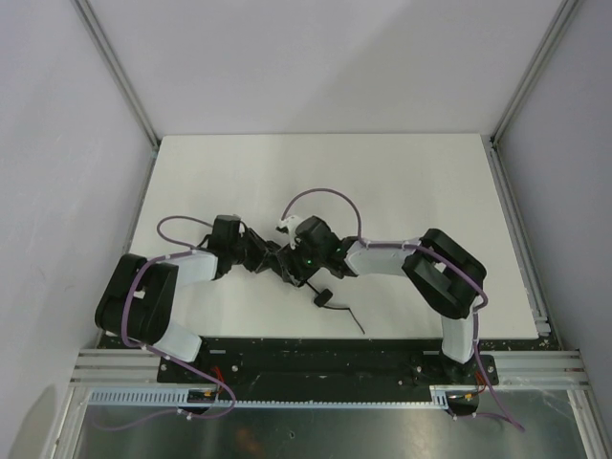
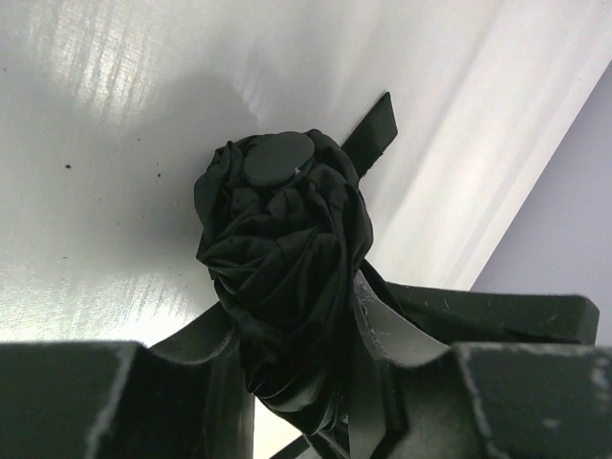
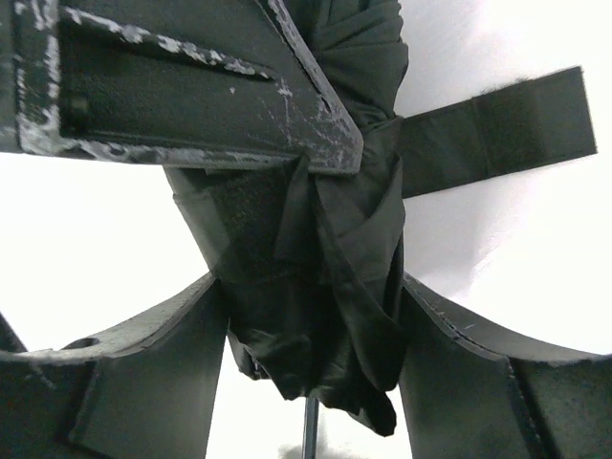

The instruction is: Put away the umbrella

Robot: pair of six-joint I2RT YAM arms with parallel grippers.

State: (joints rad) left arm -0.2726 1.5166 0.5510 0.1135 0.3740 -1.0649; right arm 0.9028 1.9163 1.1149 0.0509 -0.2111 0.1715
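Observation:
The umbrella [image 1: 272, 258] lies mid-table between both arms, its small black handle [image 1: 323, 296] and thin wrist strap [image 1: 354, 321] trailing toward the near edge. My left gripper [image 1: 251, 253] is shut on the rolled black canopy [image 2: 287, 239] just below its round cap [image 2: 277, 158], and the fabric bulges between the fingers [image 2: 378, 330]. My right gripper [image 3: 314, 287] stands open, one finger on each side of the canopy's loose lower folds [image 3: 335, 316], close to the fabric without squeezing it. The closure strap [image 3: 497, 124] sticks out sideways. The dark shaft [image 3: 310, 430] shows below the folds.
The white table [image 1: 382, 182] is walled by grey panels with metal rails [image 1: 516, 229] along its sides. Purple cables [image 1: 325, 196] loop above both wrists. A left gripper finger [image 3: 191, 86] fills the top of the right wrist view.

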